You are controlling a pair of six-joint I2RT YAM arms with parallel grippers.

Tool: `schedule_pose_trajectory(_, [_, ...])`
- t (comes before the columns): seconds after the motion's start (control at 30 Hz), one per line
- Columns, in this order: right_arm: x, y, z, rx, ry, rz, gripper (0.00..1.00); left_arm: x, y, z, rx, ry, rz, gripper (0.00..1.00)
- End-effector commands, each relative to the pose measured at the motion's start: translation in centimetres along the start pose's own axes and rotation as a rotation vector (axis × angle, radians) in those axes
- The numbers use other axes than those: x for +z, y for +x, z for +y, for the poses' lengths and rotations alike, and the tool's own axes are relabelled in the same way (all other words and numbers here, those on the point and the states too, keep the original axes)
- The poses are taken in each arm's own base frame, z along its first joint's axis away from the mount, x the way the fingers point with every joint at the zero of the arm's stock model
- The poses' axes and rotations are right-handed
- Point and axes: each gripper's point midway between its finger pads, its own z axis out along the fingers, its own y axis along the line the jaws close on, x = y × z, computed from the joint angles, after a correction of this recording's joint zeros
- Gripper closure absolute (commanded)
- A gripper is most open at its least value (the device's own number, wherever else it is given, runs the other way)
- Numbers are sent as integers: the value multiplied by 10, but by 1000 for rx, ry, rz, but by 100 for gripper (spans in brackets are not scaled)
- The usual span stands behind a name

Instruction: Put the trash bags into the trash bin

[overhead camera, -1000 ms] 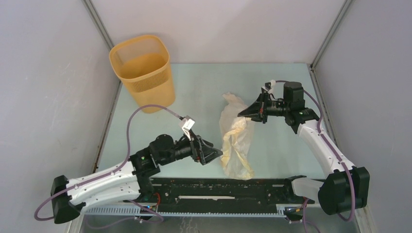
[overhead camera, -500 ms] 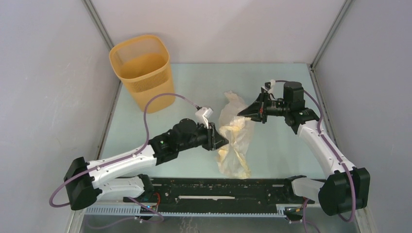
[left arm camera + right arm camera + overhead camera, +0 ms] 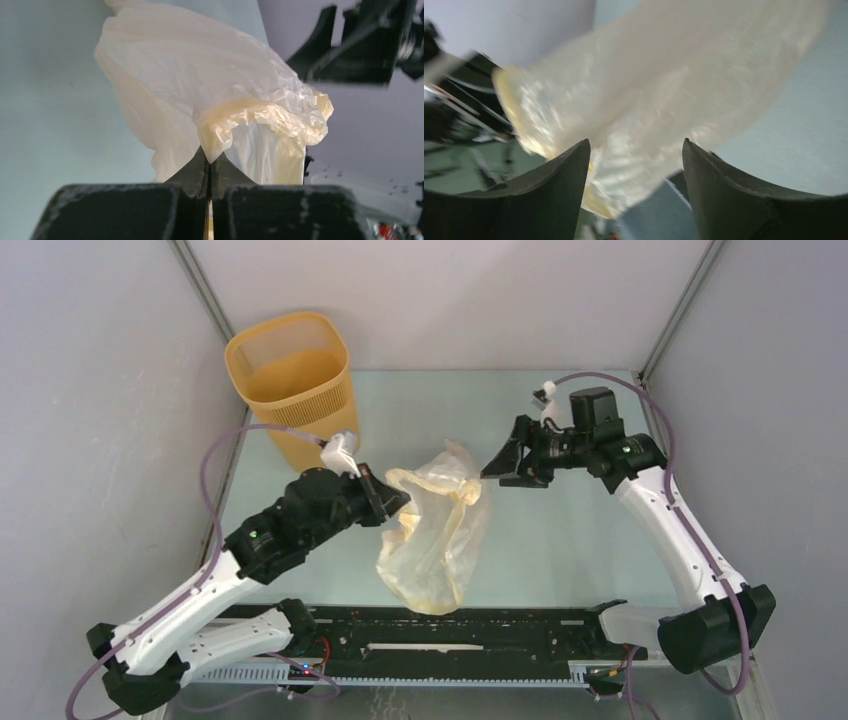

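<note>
The cream-white translucent trash bag [image 3: 437, 540] hangs in the air over the middle of the table, its rolled rim pinched at the left end. My left gripper [image 3: 397, 497] is shut on that rim; in the left wrist view the bag [image 3: 215, 100] bunches out from my closed jaws [image 3: 209, 162]. My right gripper [image 3: 497, 462] stands open just right of the bag, apart from it. The right wrist view shows the blurred bag [image 3: 649, 90] beyond my spread gripper [image 3: 636, 147]. The yellow-orange trash bin [image 3: 296, 390] stands upright at the far left corner.
Grey walls enclose the pale green table [image 3: 580, 540] on the left, back and right. A black rail [image 3: 450, 635] runs along the near edge between the arm bases. The left arm's purple cable [image 3: 225, 445] loops close to the bin.
My left gripper moved in, closed on the bag's rim and lifted it leftwards. My right gripper let go of the bag, opened and stayed about where it was.
</note>
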Motion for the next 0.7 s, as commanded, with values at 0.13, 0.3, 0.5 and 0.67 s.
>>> schedule_pose_trajectory(0.13, [-17,26,-31,-434,443,20,9,-19,-32,13,-107,-154,-53,100])
schedule_pose_trajectory(0.3, [-36,22,-17,-445,476,-57,0,-12,-35,12,-132,-156,15,100])
schedule_pose_trajectory(0.5, [-30,22,4,-122,207,-63,0,5,-43,2,-118,-134,85,100])
schedule_pose_trajectory(0.67, [-17,34,24,87,46,44,0,19,-56,-19,-154,-76,143,100])
